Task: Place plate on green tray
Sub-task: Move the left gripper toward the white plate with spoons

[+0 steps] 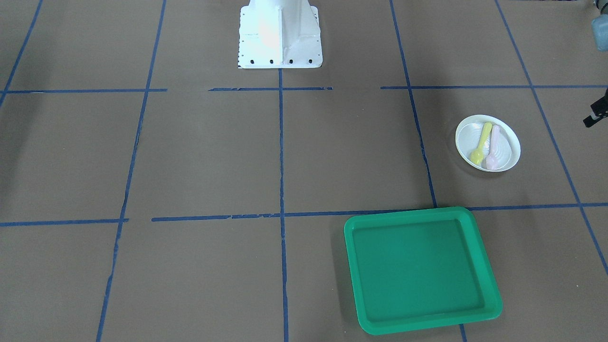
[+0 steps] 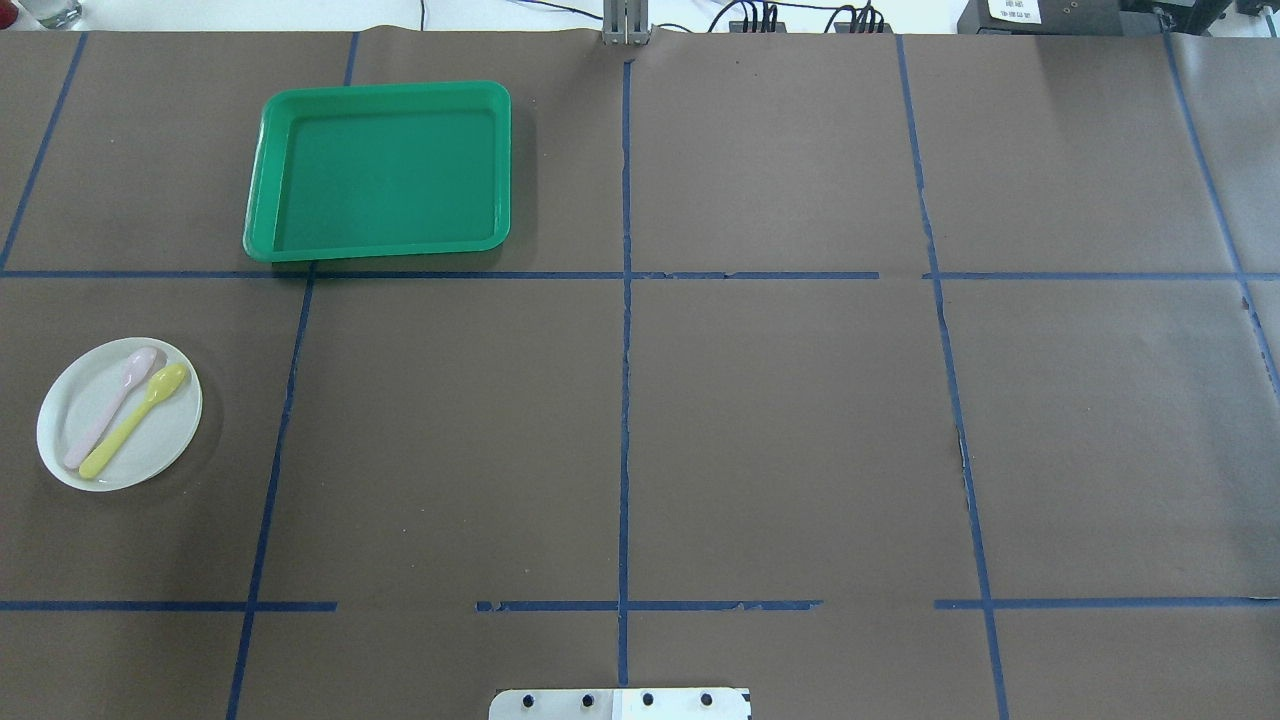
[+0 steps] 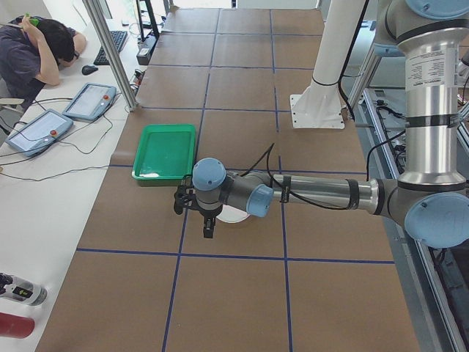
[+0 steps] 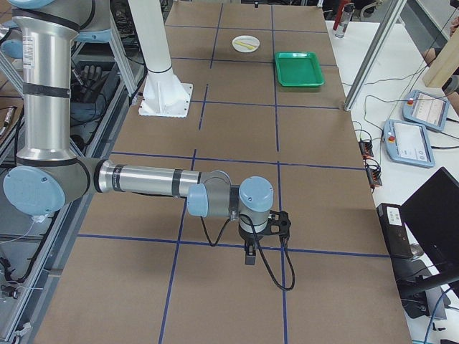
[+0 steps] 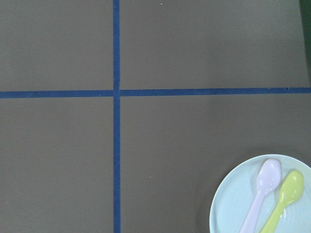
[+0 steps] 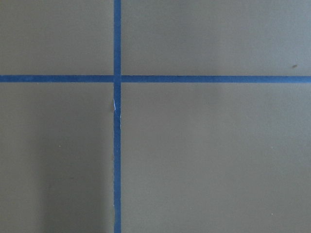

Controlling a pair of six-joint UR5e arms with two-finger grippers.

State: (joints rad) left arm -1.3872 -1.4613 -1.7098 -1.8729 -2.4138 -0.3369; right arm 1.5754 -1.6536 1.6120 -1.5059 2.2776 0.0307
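The white plate lies on the brown table at the robot's left, with a yellow spoon and a pink spoon on it. It also shows in the front view and at the lower right of the left wrist view. The green tray lies empty farther out. My left gripper hangs above the table beside the plate; I cannot tell whether it is open. My right gripper hangs over bare table, far from both; I cannot tell its state.
Blue tape lines grid the table. The white robot base stands at the near middle edge. A metal pole and a desk with tablet pendants and a seated person lie beyond the tray's side.
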